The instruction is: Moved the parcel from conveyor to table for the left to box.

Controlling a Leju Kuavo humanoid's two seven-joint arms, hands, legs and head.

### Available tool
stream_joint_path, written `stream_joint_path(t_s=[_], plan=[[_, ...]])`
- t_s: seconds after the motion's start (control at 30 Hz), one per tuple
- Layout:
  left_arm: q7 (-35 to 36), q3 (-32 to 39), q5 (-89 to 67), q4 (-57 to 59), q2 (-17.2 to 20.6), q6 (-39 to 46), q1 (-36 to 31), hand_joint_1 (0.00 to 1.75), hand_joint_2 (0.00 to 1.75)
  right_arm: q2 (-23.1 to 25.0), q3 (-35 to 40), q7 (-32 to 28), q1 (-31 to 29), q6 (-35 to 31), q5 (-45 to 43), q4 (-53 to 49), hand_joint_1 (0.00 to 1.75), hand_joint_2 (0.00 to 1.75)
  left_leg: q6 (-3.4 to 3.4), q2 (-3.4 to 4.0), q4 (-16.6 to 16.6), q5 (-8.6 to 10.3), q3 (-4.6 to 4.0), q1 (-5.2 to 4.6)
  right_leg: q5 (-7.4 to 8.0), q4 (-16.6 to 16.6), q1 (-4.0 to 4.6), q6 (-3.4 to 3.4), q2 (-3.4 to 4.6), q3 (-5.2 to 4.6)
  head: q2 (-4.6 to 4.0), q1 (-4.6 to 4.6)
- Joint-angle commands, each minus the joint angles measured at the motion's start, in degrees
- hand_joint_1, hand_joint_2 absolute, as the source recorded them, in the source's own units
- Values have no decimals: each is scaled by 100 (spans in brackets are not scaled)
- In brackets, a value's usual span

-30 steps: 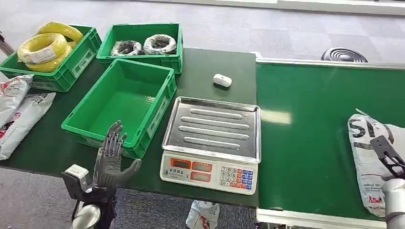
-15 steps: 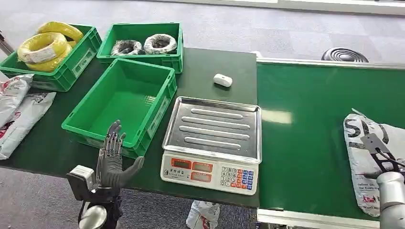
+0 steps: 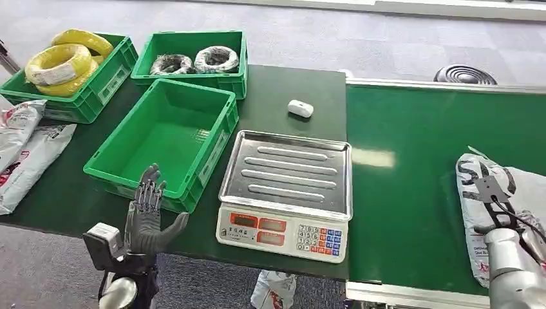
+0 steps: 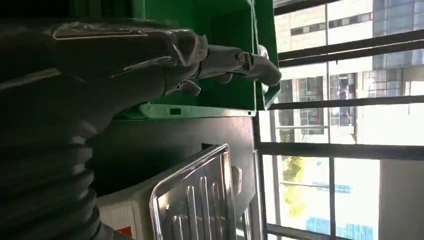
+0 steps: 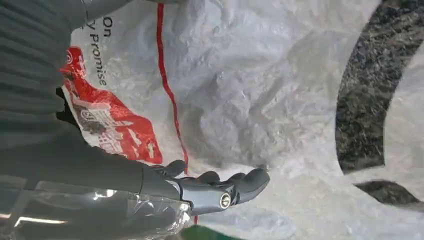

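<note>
Green conveyor belt [image 3: 412, 167] under crinkled white plastic parcel [image 3: 480, 187], right hand [image 3: 499, 212] fingers [image 5: 220, 192] spread above.

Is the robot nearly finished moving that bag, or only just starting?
Only starting. The white parcel lies on the green conveyor, moved only slightly left so far. The right hand is over it, fingers against the plastic, grip unclear. Left to do: carrying it to the table, where the open left hand waits by the empty box.

Three green crates [image 3: 169, 138] are sitting on the table, three yellow cable coils [image 3: 56, 63] and two dark coils [image 3: 193, 62] are lying in the far ones, one scale [image 3: 285, 193] is standing by, one parcel [image 3: 502, 206] is resting on the conveyor, and two bags [image 3: 29, 154] are lying at left.
</note>
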Motion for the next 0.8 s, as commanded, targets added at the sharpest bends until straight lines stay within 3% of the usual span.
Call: stream_joint_path(t_s=[0.03, 0.3, 0.33, 0.37, 0.4, 0.8], plan=[[13, -52, -167, 362, -278, 182, -254, 0, 175, -184, -584, -324, -103, 510, -247, 462, 0, 175, 4, -12, -10, 2, 8, 1, 5, -17, 0, -4, 6, 13, 0, -2], [13, -58, -569, -589, -849, 395, 385, 0, 175, -127, -617, -323, -104, 630, -231, 407, 0, 175, 3, 3, 0, -6, -3, -10, 1, -4, -12, -4, 19, -3, 0, -2], [13, -70, -613, -693, -861, 411, 457, 0, 175, -108, -636, -411, -45, 625, -253, 364, 26, 175, 2, 4, -3, -5, 0, -9, 3, -7, -10, -7, 22, -1, 0, -4], [13, -70, -613, -693, -861, 411, 457, 0, 175, -108, -636, -411, -45, 625, -253, 364, 26, 175, 4, 0, -3, -6, 1, -9, 1, -8, -11, -5, 17, 1, 0, -2], [13, -62, -623, -795, -855, 421, 540, 0, 175, -69, -637, -450, 7, 539, -249, 327, 175, 175, 3, 0, -7, -6, 6, -7, 3, -14, -8, -6, 20, 6, 0, -2], [13, 132, -788, -1210, -848, 362, 897, 0, 175, 187, -498, -575, -154, 244, -142, 146, 175, 175, 2, 19, -6, -6, 2, -7, 7, -8, -7, -7, 36, -3, 0, -2]])
